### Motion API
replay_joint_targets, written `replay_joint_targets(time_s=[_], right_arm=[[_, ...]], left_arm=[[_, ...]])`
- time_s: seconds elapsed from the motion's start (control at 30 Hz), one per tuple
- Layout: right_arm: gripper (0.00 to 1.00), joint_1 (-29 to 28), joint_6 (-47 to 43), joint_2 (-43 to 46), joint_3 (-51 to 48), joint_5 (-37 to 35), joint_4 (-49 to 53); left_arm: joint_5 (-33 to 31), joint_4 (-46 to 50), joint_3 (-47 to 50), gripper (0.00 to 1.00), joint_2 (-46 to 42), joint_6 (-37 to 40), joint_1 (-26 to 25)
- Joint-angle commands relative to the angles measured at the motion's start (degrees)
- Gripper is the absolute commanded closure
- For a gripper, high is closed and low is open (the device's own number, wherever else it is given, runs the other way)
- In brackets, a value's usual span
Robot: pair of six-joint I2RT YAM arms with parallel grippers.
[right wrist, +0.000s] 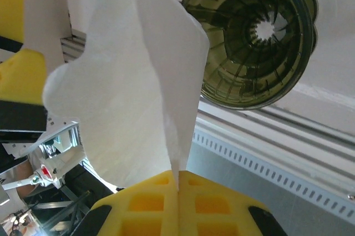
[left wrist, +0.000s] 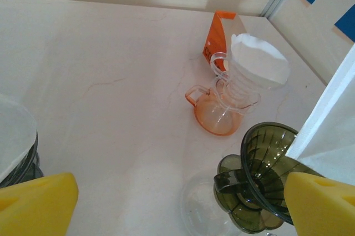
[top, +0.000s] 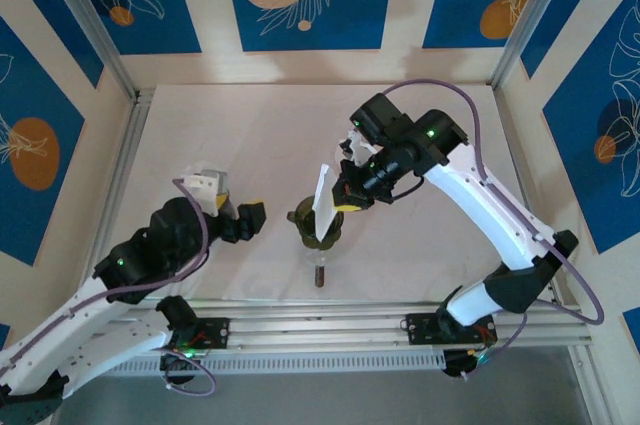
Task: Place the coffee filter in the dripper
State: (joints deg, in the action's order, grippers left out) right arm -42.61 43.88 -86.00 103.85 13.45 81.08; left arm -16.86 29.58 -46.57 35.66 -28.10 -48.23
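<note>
One filter [right wrist: 133,97] in right pincer [right wrist: 178,186], ribbed dripper [right wrist: 249,41]

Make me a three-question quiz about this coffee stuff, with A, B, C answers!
1. What colour is the dripper? A) red B) dark green C) blue
2. How is the left gripper? A) open B) shut on the filter C) shut on the dripper
3. Where is the coffee filter? A) inside the dripper B) in the left gripper C) in the right gripper
Answers: 1 B, its ribbed cone is see-through green; 2 A, its fingers stand wide apart; 3 C, yellow fingers pinch its edge.
</note>
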Motion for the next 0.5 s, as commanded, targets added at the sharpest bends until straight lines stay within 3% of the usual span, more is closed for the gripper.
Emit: replay_joint_targets(time_s=[0.0, 0.47], right_arm=[[1.0, -0.8, 0.1, -2.5, 3.2, -1.0, 7.6], [1.0, -3.1, -7.0, -14.8, 9.5, -12.2, 10.7]], left_arm=[[1.2, 0.3, 0.2, 0.04, -0.7, 0.5, 0.4], [6.0, -1.6, 1.9, 0.04, 0.1, -0.8, 0.4]])
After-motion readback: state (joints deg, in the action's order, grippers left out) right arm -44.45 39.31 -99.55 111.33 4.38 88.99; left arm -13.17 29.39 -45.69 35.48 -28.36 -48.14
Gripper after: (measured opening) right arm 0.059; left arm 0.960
